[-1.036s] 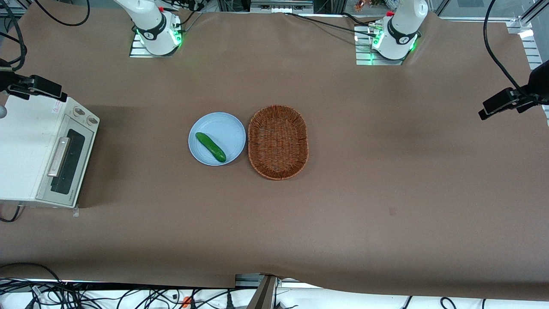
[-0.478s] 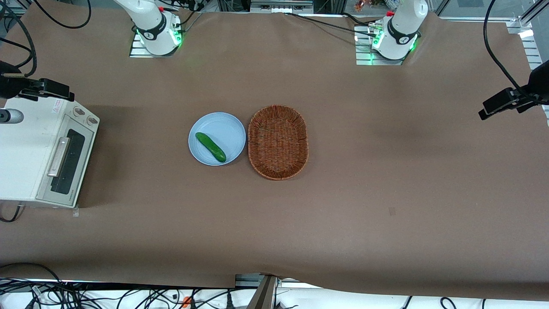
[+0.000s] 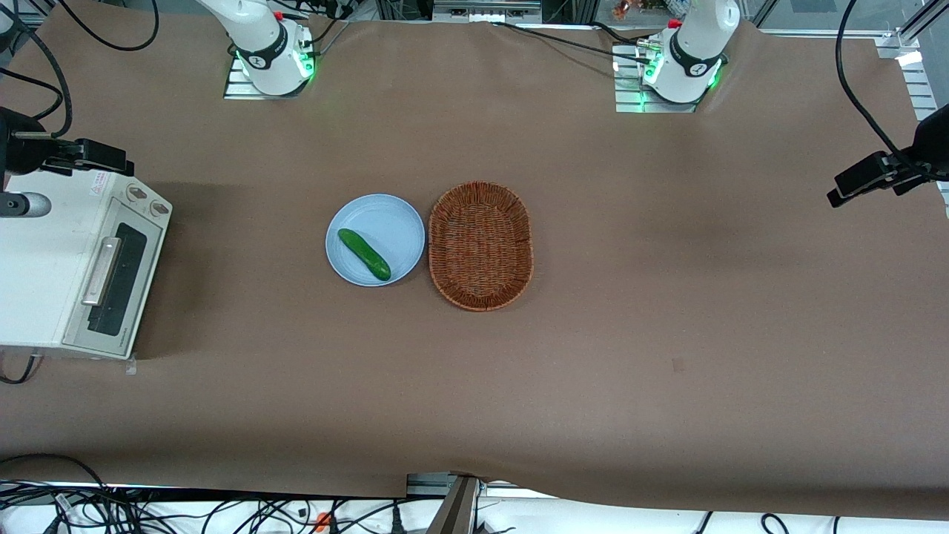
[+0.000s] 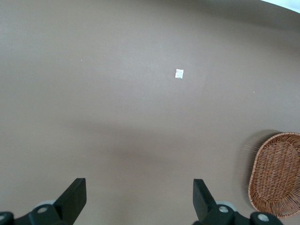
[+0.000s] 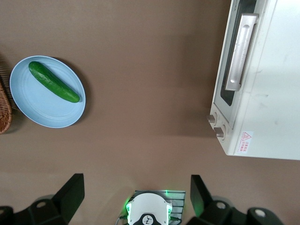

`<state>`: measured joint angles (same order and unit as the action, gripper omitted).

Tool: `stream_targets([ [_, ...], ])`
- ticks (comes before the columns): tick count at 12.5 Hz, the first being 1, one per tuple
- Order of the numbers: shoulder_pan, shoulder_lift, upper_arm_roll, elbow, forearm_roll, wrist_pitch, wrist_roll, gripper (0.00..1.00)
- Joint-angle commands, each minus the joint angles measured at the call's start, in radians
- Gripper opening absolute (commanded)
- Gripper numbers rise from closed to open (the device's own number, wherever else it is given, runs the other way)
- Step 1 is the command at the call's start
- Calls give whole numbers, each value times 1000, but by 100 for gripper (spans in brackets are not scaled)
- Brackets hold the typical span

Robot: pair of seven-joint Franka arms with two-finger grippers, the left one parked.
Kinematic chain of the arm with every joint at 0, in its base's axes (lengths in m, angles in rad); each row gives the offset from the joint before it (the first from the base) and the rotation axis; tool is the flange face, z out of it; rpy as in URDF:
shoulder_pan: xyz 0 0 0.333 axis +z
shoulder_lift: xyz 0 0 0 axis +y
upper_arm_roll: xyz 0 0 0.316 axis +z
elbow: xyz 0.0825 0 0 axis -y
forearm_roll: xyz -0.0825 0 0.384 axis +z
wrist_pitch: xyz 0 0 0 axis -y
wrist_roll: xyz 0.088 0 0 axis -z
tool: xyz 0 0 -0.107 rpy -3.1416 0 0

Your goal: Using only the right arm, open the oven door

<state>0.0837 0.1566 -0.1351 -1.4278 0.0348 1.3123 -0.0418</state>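
Above toaster oven: gripper jaws apart | oven door closed, silver-framed

The right arm rises from its base and leaves the front view; its dark wrist end shows again at the working arm's end of the table, held high in the air. The gripper points downward, its two dark fingers spread wide apart, holding nothing.
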Motion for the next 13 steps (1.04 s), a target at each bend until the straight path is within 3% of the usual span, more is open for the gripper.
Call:
stream_targets([
  [1, 5, 8, 0, -14, -1, -8, -7, 99],
  [2, 5, 21, 0, -16, -3, -8, -6, 94],
  [6, 5, 66, 0, -66, -22, 4, -12, 48],
  [9, 19, 78, 6, -164, -93, 88, -18, 20],
  [11, 42, 80, 6, -227, -157, 166, -53, 6],
  [13, 45, 83, 6, -284, -203, 250, -91, 0],
])
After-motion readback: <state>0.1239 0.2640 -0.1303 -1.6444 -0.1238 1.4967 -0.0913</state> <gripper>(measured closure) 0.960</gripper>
